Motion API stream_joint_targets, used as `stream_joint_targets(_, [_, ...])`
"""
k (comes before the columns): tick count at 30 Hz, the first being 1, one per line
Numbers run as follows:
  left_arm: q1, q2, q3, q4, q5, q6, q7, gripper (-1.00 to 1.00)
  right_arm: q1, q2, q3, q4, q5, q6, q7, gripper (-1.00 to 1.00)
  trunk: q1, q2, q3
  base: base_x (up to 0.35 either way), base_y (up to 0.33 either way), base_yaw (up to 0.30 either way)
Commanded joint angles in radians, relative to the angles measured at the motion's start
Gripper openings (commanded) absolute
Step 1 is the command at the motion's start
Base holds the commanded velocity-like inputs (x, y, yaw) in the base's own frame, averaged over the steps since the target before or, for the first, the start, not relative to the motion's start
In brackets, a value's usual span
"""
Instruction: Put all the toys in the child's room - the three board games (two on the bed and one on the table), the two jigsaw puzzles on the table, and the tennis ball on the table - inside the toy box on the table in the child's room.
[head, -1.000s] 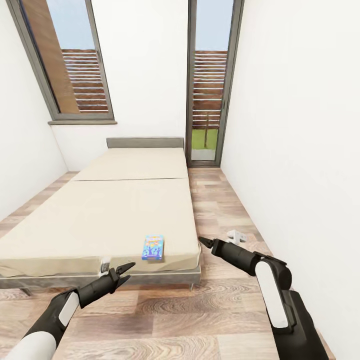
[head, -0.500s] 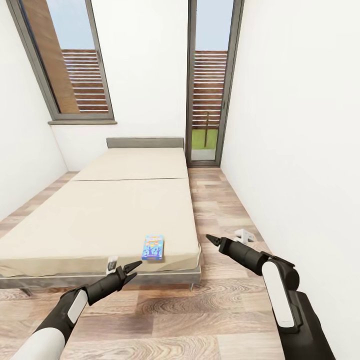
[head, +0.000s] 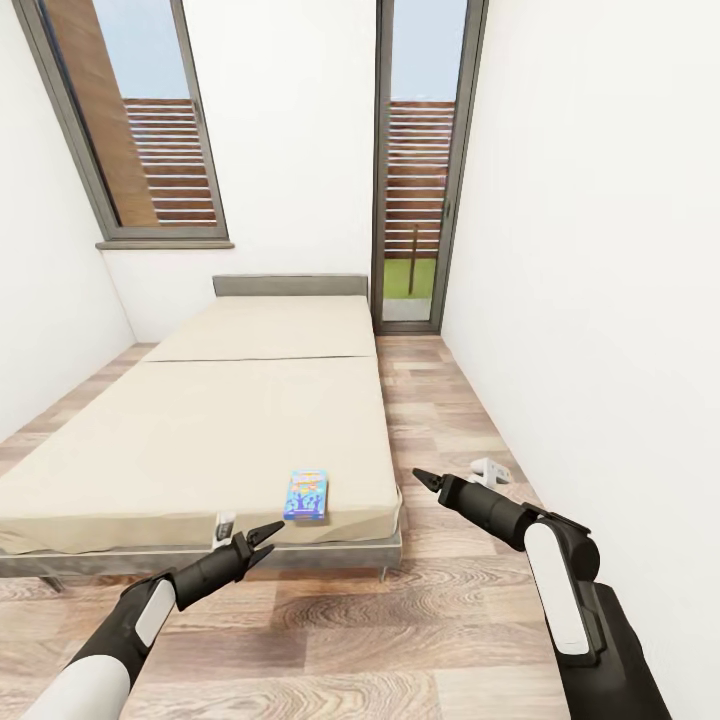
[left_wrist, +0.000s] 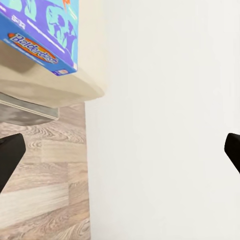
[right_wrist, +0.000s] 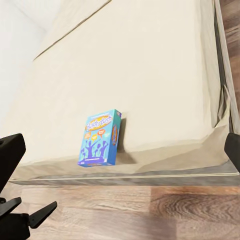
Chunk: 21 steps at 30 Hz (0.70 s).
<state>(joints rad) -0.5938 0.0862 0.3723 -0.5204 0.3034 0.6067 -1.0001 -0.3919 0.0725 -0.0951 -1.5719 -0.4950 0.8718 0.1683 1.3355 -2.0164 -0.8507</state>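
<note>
Facing the bed (head: 200, 440), small blue board game (head: 306, 495) flat near its foot edge, left gripper (head: 256, 541) and right gripper (head: 428, 481) both spread apart and empty short of it; approach step, next likely reaching in to pinch the box.

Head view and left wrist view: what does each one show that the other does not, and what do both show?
Head view alone: two windows, the headboard, the right gripper and the whole left gripper. Left wrist view alone: the white lettering on the blue game box's side, readable up close. Both: the blue game box near the bed corner, the wood floor and the white wall.
</note>
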Motion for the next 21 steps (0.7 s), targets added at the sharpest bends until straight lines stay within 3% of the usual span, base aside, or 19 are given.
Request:
stream_joint_targets(1, [-0.001,0.0,0.001,0.0,0.003,0.007,-0.002,1.0,-0.001,0.001,-0.003,0.0,0.007,0.006,0.01,1.0,0.0,0.0,-0.001,0.0,0.0,0.0])
stream_joint_targets(21, [-0.001,-0.003,-0.001,0.0,0.005,0.01,-0.002,1.0,-0.001,0.001,-0.003,-0.002,0.002,0.007,0.011,1.0,0.0,0.0,-0.001,0.0,0.0,0.0])
